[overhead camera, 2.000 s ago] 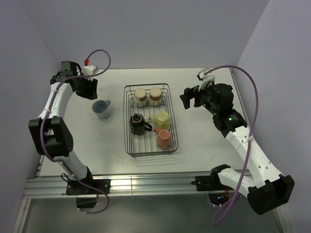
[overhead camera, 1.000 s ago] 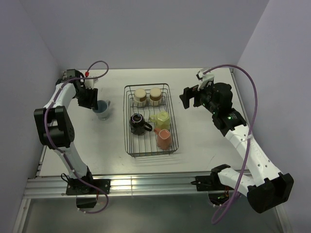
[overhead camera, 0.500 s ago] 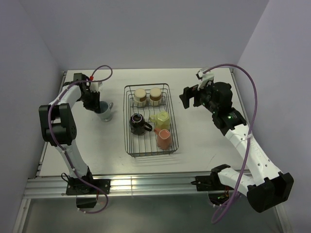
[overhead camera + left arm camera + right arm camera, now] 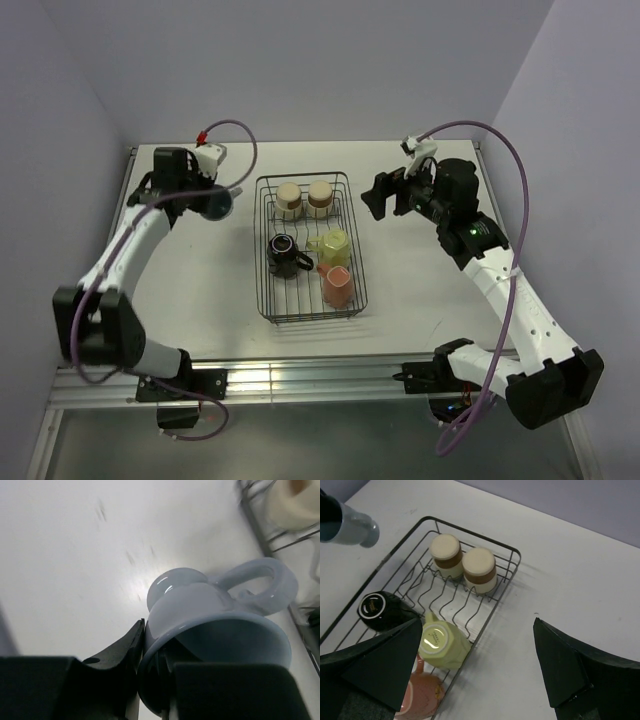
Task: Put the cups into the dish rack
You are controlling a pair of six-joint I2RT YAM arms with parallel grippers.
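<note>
Last cup's transfer was in hand. My left tool (image 4: 152, 666) clamped the blue mug (image 4: 200, 605) by its rim, above the table (image 4: 200, 290), left of the rack (image 4: 303, 177). My right tool (image 4: 380, 198) stood wide, empty. Next move, as I judged it: pass the mug to my right tool, to lower it into a free bay.

Light glints on the blurred blue-grey cup (image 4: 200, 610).

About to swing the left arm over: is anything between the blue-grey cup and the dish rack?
Nothing visible: only bare table separates the blue-grey cup, held by the left gripper, from the left rim of the dish rack. The tan tumblers occupy its far end.
</note>
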